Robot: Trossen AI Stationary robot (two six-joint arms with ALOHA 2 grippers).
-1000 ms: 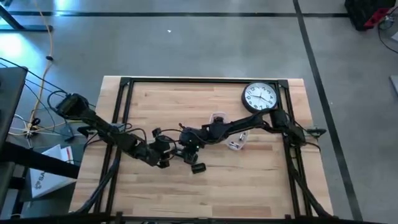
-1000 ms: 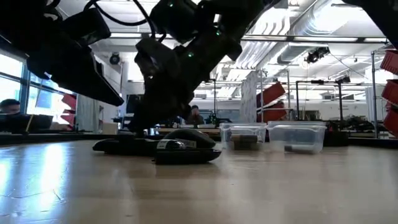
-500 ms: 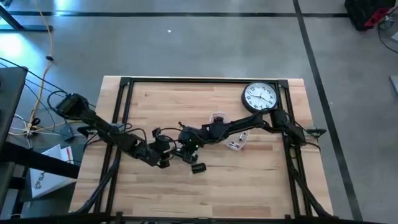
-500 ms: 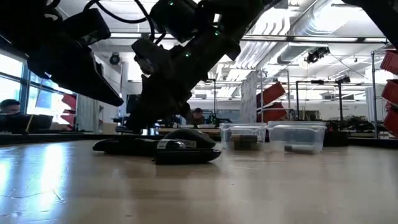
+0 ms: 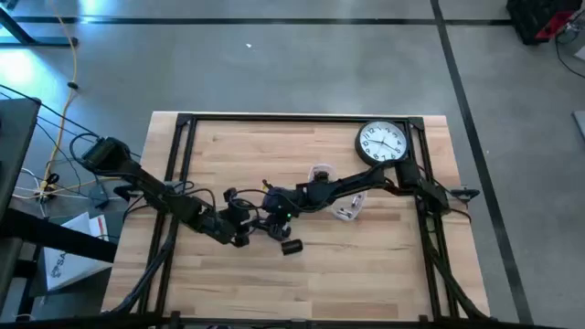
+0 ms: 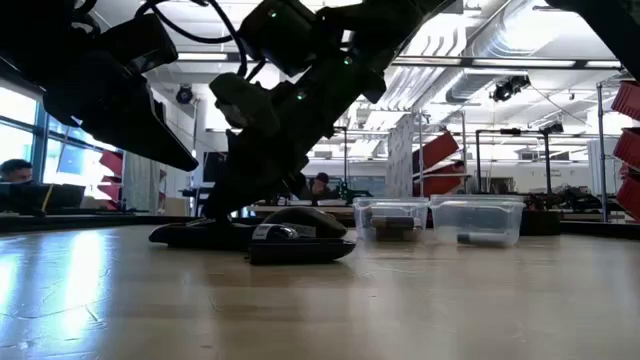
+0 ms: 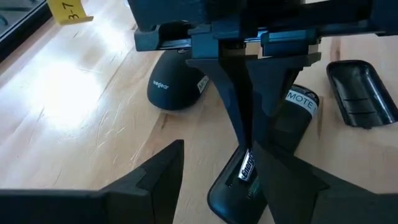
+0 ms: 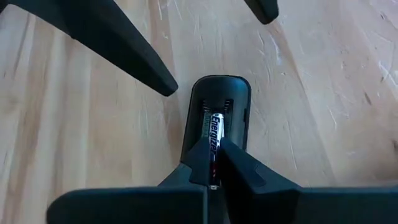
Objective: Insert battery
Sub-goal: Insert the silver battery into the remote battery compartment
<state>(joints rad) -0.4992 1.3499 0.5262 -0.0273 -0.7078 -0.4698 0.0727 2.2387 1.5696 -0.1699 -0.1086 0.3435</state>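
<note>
Fingers of the right gripper (image 8: 214, 163) pinch a cylindrical Energizer battery (image 8: 215, 135) inside the glossy black remote (image 8: 216, 115)'s open compartment on the scratched wooden table (image 8: 87, 118). The left gripper (image 7: 211, 180) sits spread wide, holding nothing, astride the remote.

Dark arm (image 6: 290, 90) over black mouse (image 6: 300, 236).

the remote (image 8: 217, 118) lies near the middle of the desk (image 5: 366, 265), its open bay holding the battery (image 8: 214, 142). the battery cover (image 7: 360, 92) lies just beside it, and the mouse (image 7: 175, 87) close by. the clock (image 5: 381, 143) rests at the desk's far right corner.
</note>
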